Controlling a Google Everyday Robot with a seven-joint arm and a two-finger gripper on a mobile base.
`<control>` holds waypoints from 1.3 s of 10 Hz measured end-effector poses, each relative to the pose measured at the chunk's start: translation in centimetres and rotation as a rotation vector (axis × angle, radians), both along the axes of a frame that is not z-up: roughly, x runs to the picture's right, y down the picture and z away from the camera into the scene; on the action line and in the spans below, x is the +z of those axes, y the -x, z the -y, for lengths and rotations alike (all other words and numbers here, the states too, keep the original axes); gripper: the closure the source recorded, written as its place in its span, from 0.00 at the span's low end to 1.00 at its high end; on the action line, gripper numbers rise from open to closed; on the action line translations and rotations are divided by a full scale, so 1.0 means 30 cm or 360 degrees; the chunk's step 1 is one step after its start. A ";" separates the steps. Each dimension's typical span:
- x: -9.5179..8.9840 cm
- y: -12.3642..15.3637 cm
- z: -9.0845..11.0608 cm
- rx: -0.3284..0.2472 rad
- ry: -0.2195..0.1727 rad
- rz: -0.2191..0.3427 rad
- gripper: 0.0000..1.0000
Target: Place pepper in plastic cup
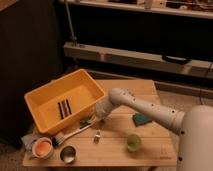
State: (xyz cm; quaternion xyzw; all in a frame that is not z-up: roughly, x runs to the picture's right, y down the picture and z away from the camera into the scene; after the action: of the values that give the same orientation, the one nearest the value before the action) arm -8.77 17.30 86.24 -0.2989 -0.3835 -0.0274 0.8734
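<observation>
Your arm (150,111) reached left, its gripper (95,119) low at the yellow bin's (37,102) near corner, beside the pepper (85,121); you couldn't tell its grip. The plastic cup (133,142) stood apart, rightward.

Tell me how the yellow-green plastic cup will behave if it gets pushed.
The plastic cup looks small and thin-walled, so probably light: a nudge would likely slide it on the smooth wooden table. Upright with nothing against it, a high push may tip it and let it roll. The tool is apart from it, by the yellow bin's corner.
</observation>
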 end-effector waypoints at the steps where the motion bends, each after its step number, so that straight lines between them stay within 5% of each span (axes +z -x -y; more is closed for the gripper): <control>1: 0.000 -0.001 0.000 0.0001 0.0000 -0.0001 1.00; 9: -0.009 -0.015 0.002 -0.0005 0.0007 -0.0011 1.00; 13: -0.167 -0.015 0.139 0.0001 0.0009 -0.0012 1.00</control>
State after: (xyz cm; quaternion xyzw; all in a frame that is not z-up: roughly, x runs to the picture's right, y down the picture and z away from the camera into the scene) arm -8.30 13.13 81.23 -0.3013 -0.3802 -0.0250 0.8741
